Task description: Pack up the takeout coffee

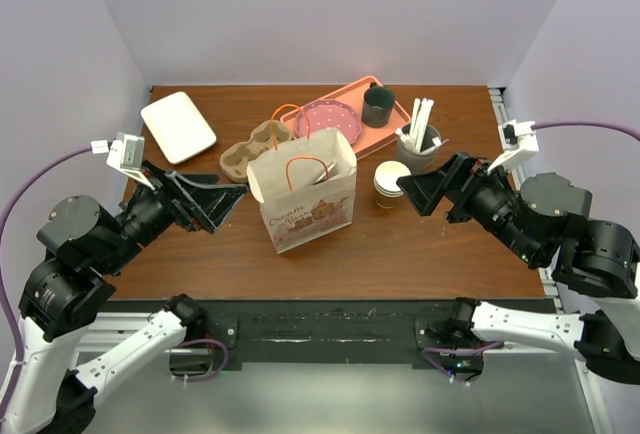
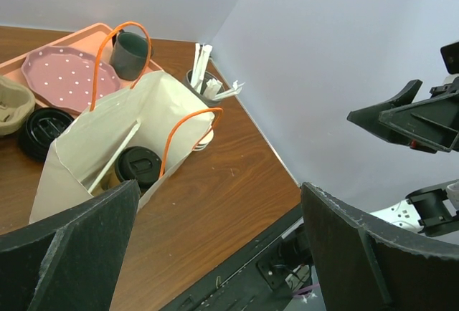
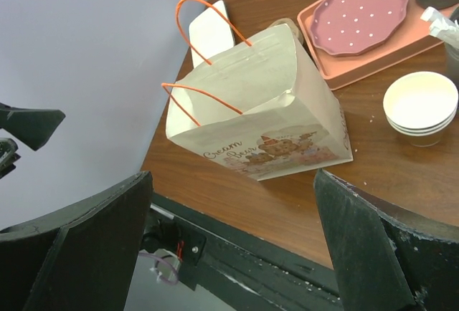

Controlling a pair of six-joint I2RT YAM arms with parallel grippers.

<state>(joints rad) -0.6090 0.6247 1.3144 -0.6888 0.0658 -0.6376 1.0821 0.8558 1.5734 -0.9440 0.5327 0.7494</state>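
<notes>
Your left fingers [image 2: 72, 254] are spread wide and hold nothing. They sit at 9 o'clock of the paper bag [image 1: 305, 204], near it but apart. Bare counter [image 1: 200, 264] runs from them to the near edge at 6 o'clock, and the left wall [image 1: 60, 74] closes the 9 o'clock side.

At 10 o'clock of the bag, toward the far corner, lies a white square plate [image 1: 178, 126]. A cardboard cup carrier [image 1: 255, 149] sits just behind the bag at 11 o'clock, with a loose black lid [image 2: 43, 130] beside it.

The bag stands upright mid-counter, mouth open and orange handles up. The takeout coffee [image 2: 138, 165] is inside it. Only its black lid shows, and a white stick [image 2: 115, 157] leans next to it.

At 12 to 1 o'clock a pink tray [image 3: 401, 51] carries a dotted plate [image 1: 328, 119] and a dark mug [image 1: 378, 106]. At 2 o'clock a holder [image 1: 418, 142] bristles with white sticks.

A stack of lidless cups [image 1: 392, 182] stands at 3 o'clock, between the bag and your right fingers [image 3: 380, 246]. Those are also spread wide and empty, and the counter's right edge lies close behind them.
</notes>
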